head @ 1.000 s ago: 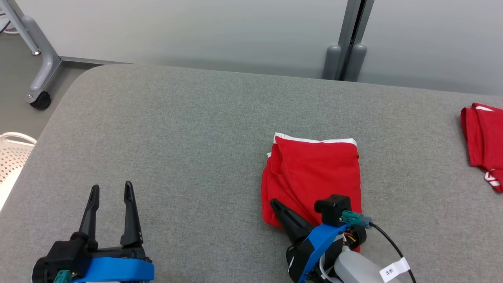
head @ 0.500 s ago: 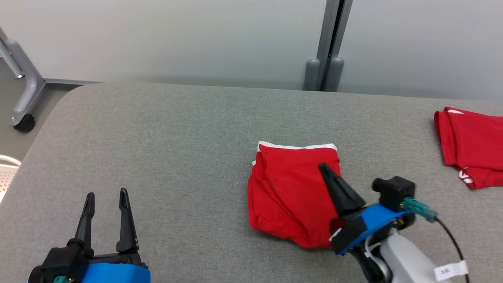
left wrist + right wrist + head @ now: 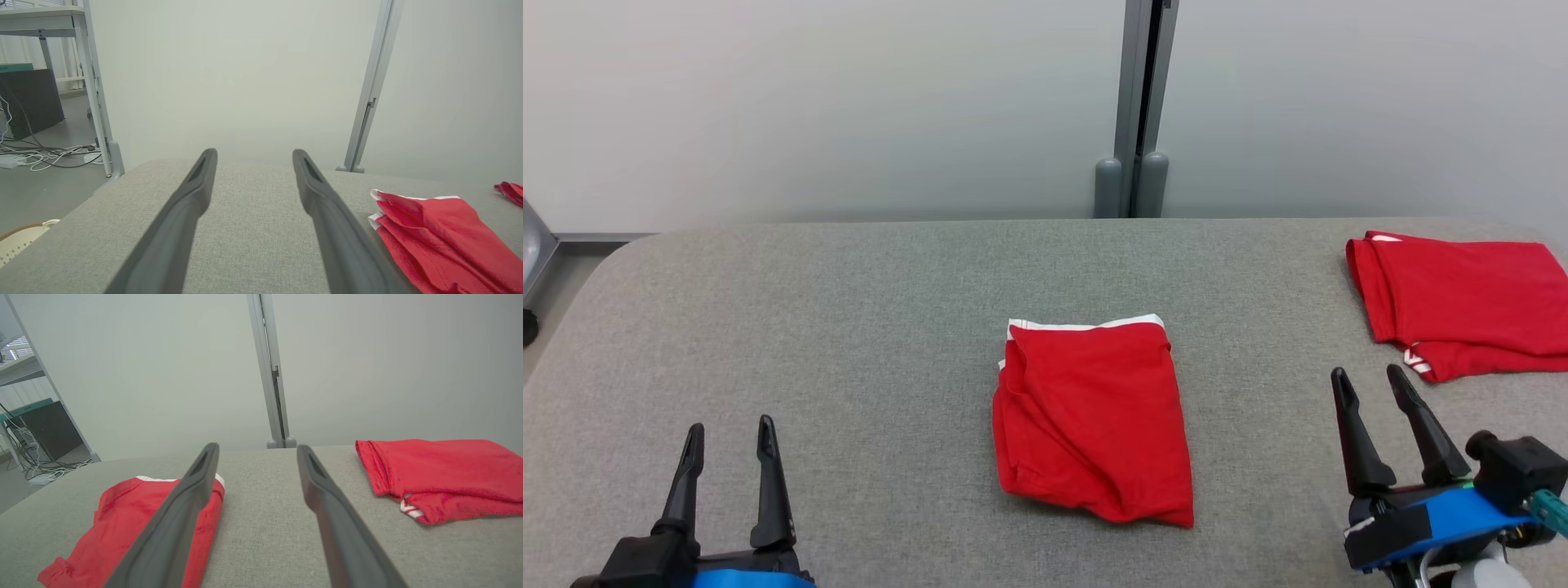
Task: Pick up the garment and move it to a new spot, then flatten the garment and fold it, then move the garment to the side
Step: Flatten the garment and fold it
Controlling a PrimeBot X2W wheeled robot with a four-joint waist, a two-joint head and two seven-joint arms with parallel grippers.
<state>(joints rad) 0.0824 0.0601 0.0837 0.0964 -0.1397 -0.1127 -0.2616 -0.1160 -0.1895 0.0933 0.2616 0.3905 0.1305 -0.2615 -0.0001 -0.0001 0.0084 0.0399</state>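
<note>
Grey woven fabric covers the broad padded table (image 3: pixel 849 327), which takes up most of the head view and has a rounded corner at far left. Behind it stands a pale wall panel (image 3: pixel 809 98), split by an upright grey post (image 3: pixel 1141 98) whose two rounded feet meet the table's far edge. The folded red garment (image 3: pixel 1090 416) lies near the middle of the table, a white band along its far edge and loose creases down its left side. A second red garment (image 3: pixel 1462 302), also folded and with white trim at its near corner, rests at the far right, well apart from the first. The left gripper (image 3: pixel 729 425) hovers at lower left, fingers spread and pointing away from the robot, holding nothing, with bare grey cloth between it and the folded red garment. The right gripper (image 3: pixel 1366 371) sits at lower right, fingers likewise parted and empty, between the two garments and touching neither. Off the table's left end, the left wrist view shows a grey frame leg (image 3: pixel 96 102), a dark cabinet (image 3: pixel 28 102), a tangle of cables (image 3: pixel 41 153) on the floor and the rim of a white perforated basket (image 3: pixel 20 245).
</note>
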